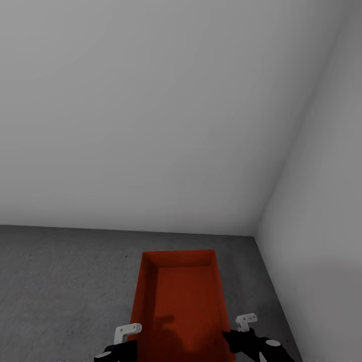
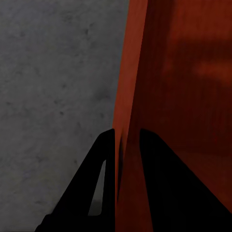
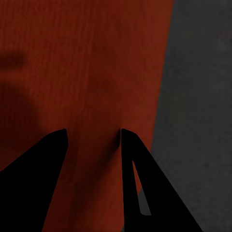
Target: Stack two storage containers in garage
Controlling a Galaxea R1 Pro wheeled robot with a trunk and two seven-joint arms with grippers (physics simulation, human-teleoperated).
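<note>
One orange-red storage container, lidless, lies lengthwise in front of me over the dark grey concrete floor of the garage. I cannot tell whether it rests on the floor. My left gripper is at its near left wall. In the left wrist view the left gripper is shut on that thin wall of the container. My right gripper is at the near right wall. In the right wrist view the right gripper straddles the container's wall with a wide gap between its fingers.
A plain pale grey wall stands straight ahead. A second grey wall closes in on the right, forming a corner just beyond the container. Bare concrete stretches to the left, and a narrow strip lies to the right.
</note>
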